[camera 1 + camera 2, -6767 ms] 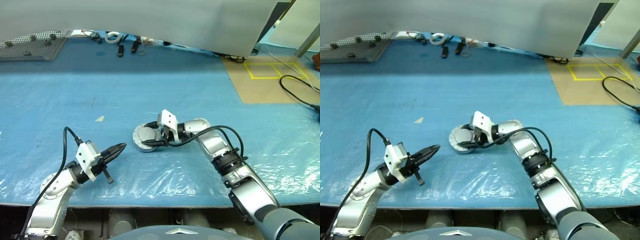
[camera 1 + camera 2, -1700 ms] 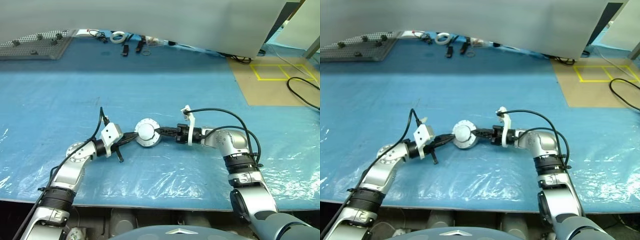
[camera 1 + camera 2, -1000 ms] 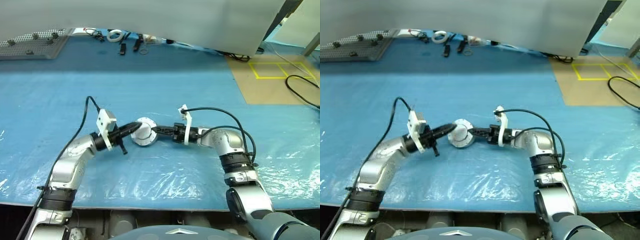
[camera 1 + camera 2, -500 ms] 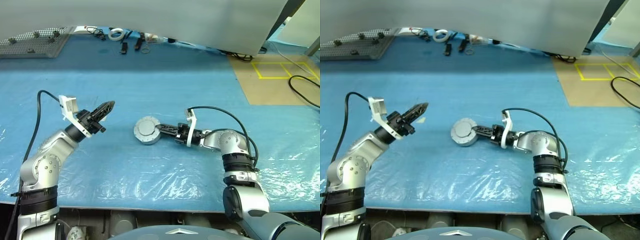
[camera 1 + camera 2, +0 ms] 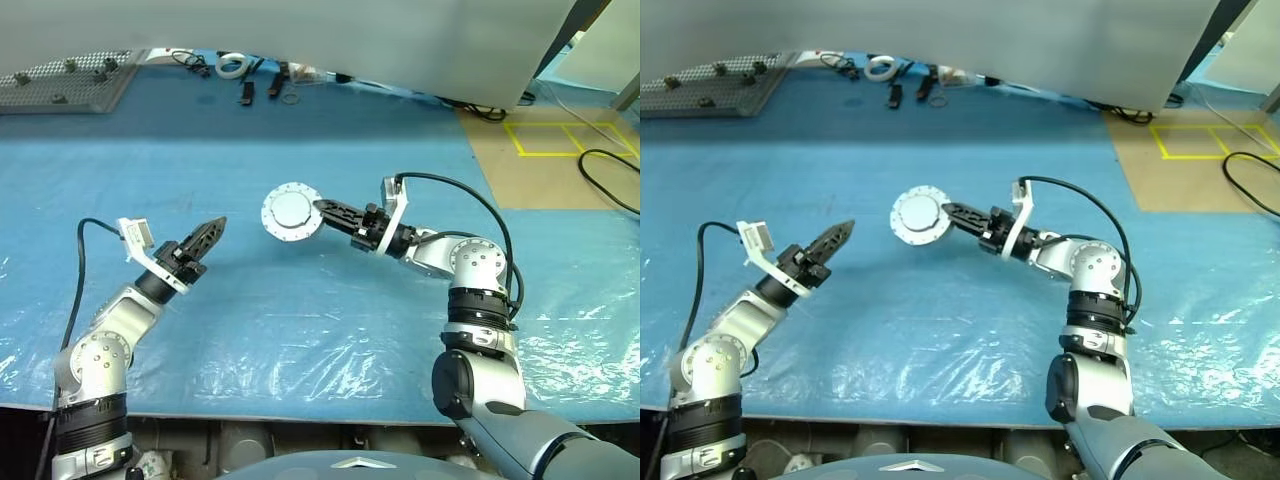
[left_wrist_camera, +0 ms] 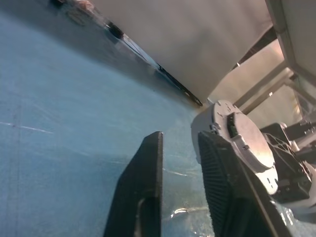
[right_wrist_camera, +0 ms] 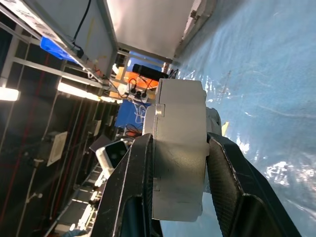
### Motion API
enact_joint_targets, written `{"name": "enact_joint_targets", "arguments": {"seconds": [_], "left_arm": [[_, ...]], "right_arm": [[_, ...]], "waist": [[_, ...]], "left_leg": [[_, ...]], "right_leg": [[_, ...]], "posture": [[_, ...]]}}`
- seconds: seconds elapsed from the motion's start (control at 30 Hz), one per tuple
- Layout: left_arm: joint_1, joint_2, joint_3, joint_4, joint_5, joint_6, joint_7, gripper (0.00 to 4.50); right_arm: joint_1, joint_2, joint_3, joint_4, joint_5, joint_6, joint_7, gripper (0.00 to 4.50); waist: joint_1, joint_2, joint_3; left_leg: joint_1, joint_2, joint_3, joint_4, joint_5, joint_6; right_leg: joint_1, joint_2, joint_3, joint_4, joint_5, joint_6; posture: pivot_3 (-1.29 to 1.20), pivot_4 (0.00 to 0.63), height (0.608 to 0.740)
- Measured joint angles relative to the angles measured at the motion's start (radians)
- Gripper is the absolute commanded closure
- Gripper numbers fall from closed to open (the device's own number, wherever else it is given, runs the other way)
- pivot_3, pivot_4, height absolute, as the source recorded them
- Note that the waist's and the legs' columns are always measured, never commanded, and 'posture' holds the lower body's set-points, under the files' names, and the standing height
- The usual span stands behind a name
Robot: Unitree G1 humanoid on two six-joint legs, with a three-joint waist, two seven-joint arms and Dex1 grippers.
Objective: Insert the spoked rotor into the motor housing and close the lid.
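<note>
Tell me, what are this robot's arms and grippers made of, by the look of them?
Both arms are rounded silver-grey metal segments joined by black rings. The left gripper and right gripper each have two slim black fingers, ribbed on the inner pads. A small white block sits at each wrist, and a black cable loops from it back along the arm.

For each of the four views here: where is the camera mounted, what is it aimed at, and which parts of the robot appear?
Left eye and right eye views: on the head, looking forward and down over the blue table; both arms show, the right gripper holding the closed motor housing.
Left wrist view: along the left gripper, open, toward the housing.
Right wrist view: along its own fingers clamping the housing's rim.
Shared: all views show the housing.
</note>
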Motion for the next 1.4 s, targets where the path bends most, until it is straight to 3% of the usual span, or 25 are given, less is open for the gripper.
{"name": "enact_joint_targets", "arguments": {"seconds": [0.23,0.7,1.1,1.4], "left_arm": [[-0.035,-0.035,0.021,-0.028,-0.214,0.07,0.045,0.04],[0.025,-0.032,0.012,0.011,-0.416,0.188,0.126,0.04],[-0.055,-0.113,-0.041,0.04,-0.457,0.183,0.112,0.04],[-0.162,-0.169,-0.081,0.167,-0.418,0.16,0.096,0.04]], "right_arm": [[-0.032,0.009,-0.007,0.003,0.03,-0.001,-0.051,3.24],[-0.054,0.026,-0.023,0.011,0.065,-0.014,-0.087,3.24],[-0.078,0.052,-0.037,0.029,0.142,0.007,-0.12,3.24],[-0.078,0.051,-0.024,0.029,0.15,0.008,-0.126,3.24]], "waist": [[0.0,-0.002,0.001],[0.002,-0.003,0.001],[0.002,-0.003,0.001],[0.004,-0.003,0.001]], "left_leg": [[0.0,0.0,-0.001,0.001,0.0,0.0],[-0.001,0.0,-0.001,0.003,0.0,0.0],[-0.001,0.0,-0.002,0.006,0.0,0.0],[-0.001,0.0,-0.003,0.009,0.0,0.0]], "right_leg": [[0.0,0.0,0.0,0.001,0.0,0.0],[0.0,0.0,0.0,0.002,0.001,0.001],[0.001,0.0,0.0,0.004,0.001,0.002],[0.001,0.0,0.0,0.006,0.002,0.003]], "posture": [[0.0,0.15,0.74],[0.0,0.15,0.74],[0.0,0.15,0.74],[0.0,0.15,0.74]]}}
